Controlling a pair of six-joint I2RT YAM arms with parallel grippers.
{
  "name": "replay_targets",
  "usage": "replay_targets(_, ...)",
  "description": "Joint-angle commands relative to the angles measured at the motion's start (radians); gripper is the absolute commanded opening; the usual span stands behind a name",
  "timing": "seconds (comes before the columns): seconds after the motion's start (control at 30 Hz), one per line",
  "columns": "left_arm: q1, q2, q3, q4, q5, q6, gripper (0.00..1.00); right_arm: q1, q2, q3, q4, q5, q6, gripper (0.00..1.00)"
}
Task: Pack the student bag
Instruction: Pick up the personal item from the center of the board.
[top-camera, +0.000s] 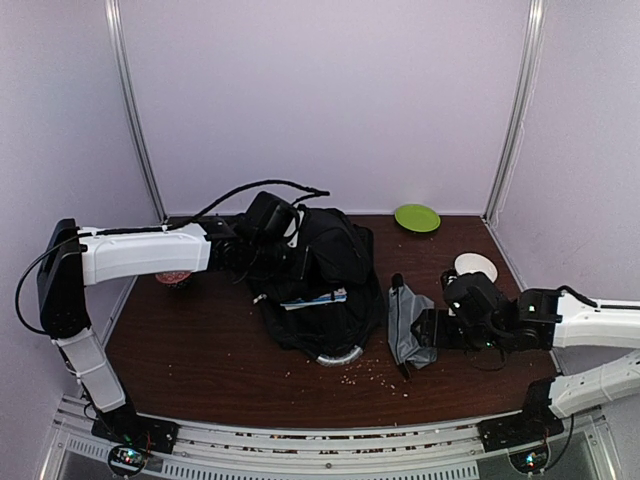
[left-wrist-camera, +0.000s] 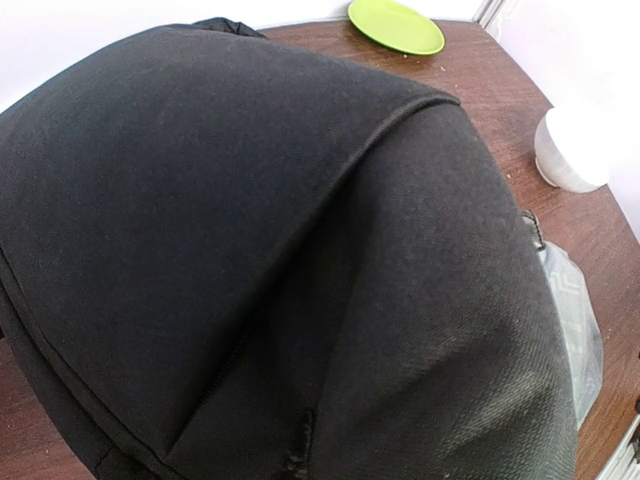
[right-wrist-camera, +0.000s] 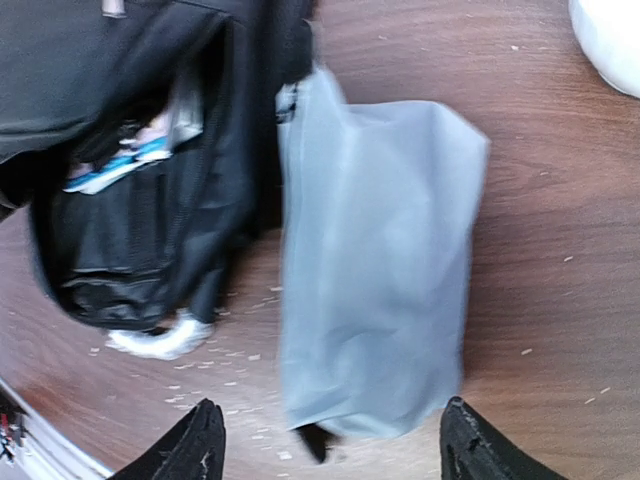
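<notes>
Jaws on the right gripper (right-wrist-camera: 335, 440) stand wide apart and hold nothing. The near end of the pencil case (right-wrist-camera: 375, 300) sits between the two fingertips (right-wrist-camera: 200, 445), flat on the desk (top-camera: 200, 350).

Jaws on the left gripper (top-camera: 272, 215) are closed. They do not appear in the left wrist view, which is filled by black fabric. From the overhead view they seem to pinch the upper edge of the student bag (top-camera: 315, 275) and hold it raised.

**Position of the task item**
- The student bag stands at the middle of the desk, slightly toward the left arm.
- Its opening faces the front edge of the desk and gapes.
- The pencil case lies just beside the bag's right flank, touching it or very nearly so.

**Progress**
1. Done: the bag is open, and blue-and-white items (right-wrist-camera: 120, 165) show inside the main compartment. What they are cannot be told.
2. Not done: the pencil case is outside the bag.
3. Not done: the zip is unfastened.

**Assessment**
Packing appears partly complete. One visible item is left to load, followed by closure. A green plate (top-camera: 417, 217) and a white bowl (top-camera: 476, 266) rest at the far right of the desk. Whether either belongs in the bag cannot be judged. Crumbs (top-camera: 365, 378) are scattered in front of the bag.
</notes>
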Motion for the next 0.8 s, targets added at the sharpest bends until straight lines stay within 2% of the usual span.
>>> replay_targets(0.0,0.025,0.005,0.012,0.028,-0.006,-0.022,0.00,0.111,0.054,0.011,0.016,0.164,0.186,0.74)
replay_targets(0.27,0.025,-0.017,-0.017,0.027,-0.007,-0.034,0.00,0.151,0.229,0.038,0.004,0.243,0.306,0.73)
replay_targets(0.47,0.025,-0.025,-0.027,0.027,-0.012,-0.035,0.00,0.139,0.345,0.078,0.011,0.287,0.284,0.75)
replay_targets(0.57,0.025,-0.029,-0.029,0.027,-0.012,-0.033,0.00,0.125,0.399,0.084,0.039,0.266,0.260,0.73)
replay_targets(0.6,0.025,-0.030,-0.031,0.027,-0.012,-0.033,0.00,0.121,0.408,0.079,0.058,0.249,0.251,0.70)
replay_targets(0.67,0.025,-0.031,-0.032,0.025,-0.012,-0.031,0.00,0.116,0.415,0.074,0.086,0.229,0.239,0.60)
replay_targets(0.77,0.025,-0.032,-0.035,0.025,-0.010,-0.030,0.00,0.116,0.399,0.073,0.094,0.221,0.230,0.36)
